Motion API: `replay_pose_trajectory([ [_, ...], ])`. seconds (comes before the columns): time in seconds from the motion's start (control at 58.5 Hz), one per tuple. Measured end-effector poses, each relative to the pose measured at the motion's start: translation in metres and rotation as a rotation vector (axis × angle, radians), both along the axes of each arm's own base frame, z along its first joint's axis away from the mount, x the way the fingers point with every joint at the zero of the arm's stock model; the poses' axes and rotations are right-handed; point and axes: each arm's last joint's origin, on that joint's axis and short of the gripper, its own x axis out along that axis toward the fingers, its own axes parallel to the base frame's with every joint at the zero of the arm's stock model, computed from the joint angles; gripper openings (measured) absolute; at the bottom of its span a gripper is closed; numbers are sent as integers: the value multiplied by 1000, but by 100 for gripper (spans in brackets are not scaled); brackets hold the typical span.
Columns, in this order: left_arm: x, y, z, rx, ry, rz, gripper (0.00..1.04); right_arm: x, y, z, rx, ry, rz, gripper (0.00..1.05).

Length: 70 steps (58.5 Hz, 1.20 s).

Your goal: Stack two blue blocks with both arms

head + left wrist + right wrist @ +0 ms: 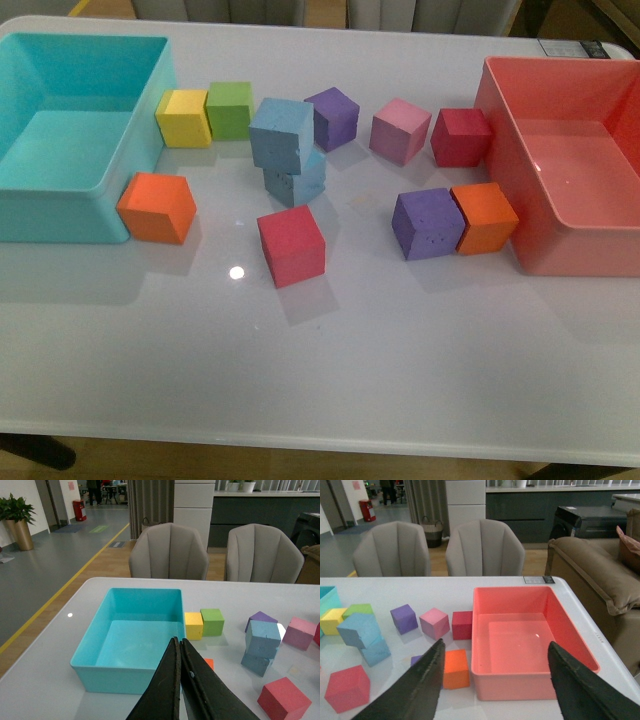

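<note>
The two blue blocks stand one on the other near the middle of the table. The upper blue block (281, 133) sits skewed and offset to the left on the lower blue block (299, 180). Neither arm shows in the front view. My left gripper (177, 642) is shut with nothing in it, over the table in front of the turquoise bin, and the stack (263, 636) lies off to its side. My right gripper (496, 643) stands open and empty, facing the pink bin, with the stack (360, 629) far from it.
A turquoise bin (60, 190) stands at the left and a pink bin (570, 250) at the right. Around the stack lie an orange cube (157, 207), a red cube (291, 245), a purple cube (428, 223) and several other coloured cubes behind.
</note>
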Motion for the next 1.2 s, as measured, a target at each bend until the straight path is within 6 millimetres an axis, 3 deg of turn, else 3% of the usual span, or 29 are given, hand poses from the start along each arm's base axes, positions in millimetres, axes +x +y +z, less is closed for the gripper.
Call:
replay_pose_trajectory([
  [0.154,-5,0,-3,0,23,0,2,0,0,0,0,0,0,27],
  [0.257,-13,0,-3,0,6,0,2,0,0,0,-4,0,0,3],
  [0.752,-13,0,-3,0,5,0,2,0,0,0,1,0,0,95],
  [1.146,-13,0,-3,0,5,0,2,0,0,0,2,0,0,96],
  [1.197,-13,0,-3,0,5,0,9,0,0,0,2,0,0,96],
])
